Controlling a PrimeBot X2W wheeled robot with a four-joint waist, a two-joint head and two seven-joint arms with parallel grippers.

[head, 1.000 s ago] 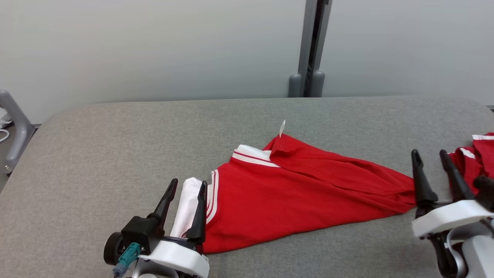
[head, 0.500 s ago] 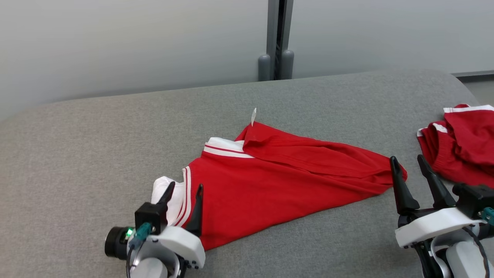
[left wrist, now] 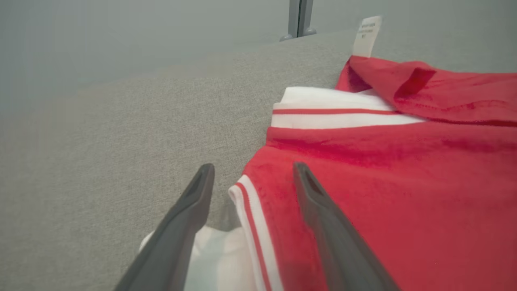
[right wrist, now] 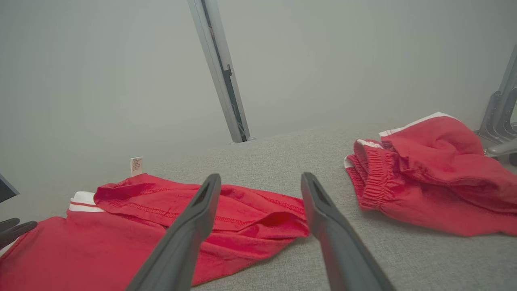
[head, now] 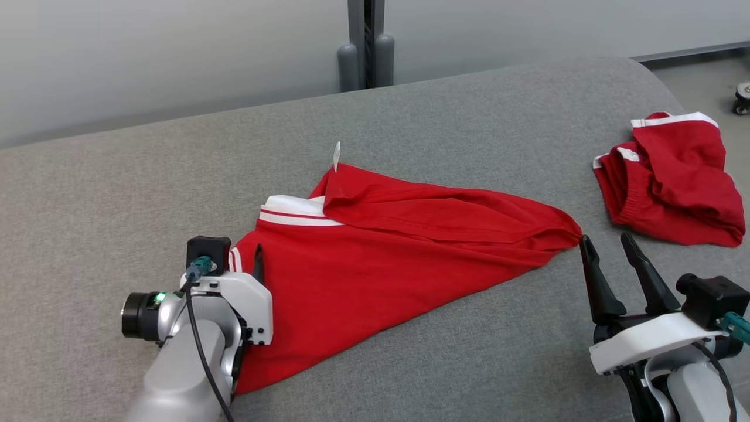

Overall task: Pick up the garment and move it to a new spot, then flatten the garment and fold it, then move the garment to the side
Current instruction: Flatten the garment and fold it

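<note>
Working on a red shirt (head: 381, 246) in the middle of the grey table (head: 146, 193), bunched into a rough wedge, with a white striped edge (left wrist: 246, 210) at the robot's left end, a narrow tip (head: 565, 231) at the right end and a label (head: 337, 155) sticking up at the far side. Leaving alone a second red garment (head: 674, 181), heaped well apart near the table's right end.

Finding the left gripper (left wrist: 253, 167) wide open and low over the white striped edge, one finger above bare table, the other above red cloth, clamping nothing. Finding the right gripper (head: 604, 238) just as wide open and empty, fingertips just beside the narrow tip; cannot tell whether touching it.

Judging by the folded-over flap and the creases: probably the flattening stage, with both ends about to be pinched.

To do it well:
- Lower each gripper enough to slide one finger under the cloth edge, not merely onto it.
- Take the white striped edge together with the white cloth beneath it, to avoid pulling one layer out alone.
- Nudge the right gripper forward to seat the narrow tip well between the fingers before closing.
- Close both, lift only slightly, then draw apart evenly, stopping at the first tautness.
- Mind the flap below the label, likely to need its own unfolding afterwards.
</note>
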